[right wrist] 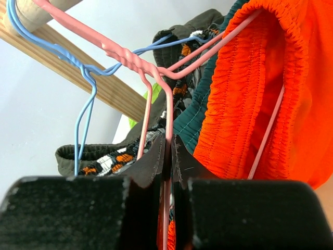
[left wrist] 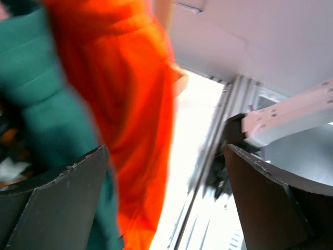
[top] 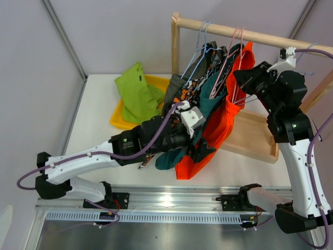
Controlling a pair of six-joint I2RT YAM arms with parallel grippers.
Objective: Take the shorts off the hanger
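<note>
Showing the orange-red shorts (top: 218,130) draped on a pink hanger (right wrist: 135,54) under the wooden rail (top: 229,30), above the far right corner of the counter (top: 93,130). Pinching that hanger's wire in the right gripper (right wrist: 169,156), closed tight. Holding the left gripper (left wrist: 165,151) wide apart and empty, just beside orange and teal cloth.

Risking a snagged elastic waistband, or dragging tangled neighbours down, by pulling too hard.

Counting five pairs: four hung, namely orange-red, dark teal (top: 210,99), camouflage (top: 184,94) and olive-grey (top: 177,82); one lime green (top: 138,94), in a yellow bin (top: 117,120) toward the far left corner. Apparently two pink hangers, at least three blue.
</note>
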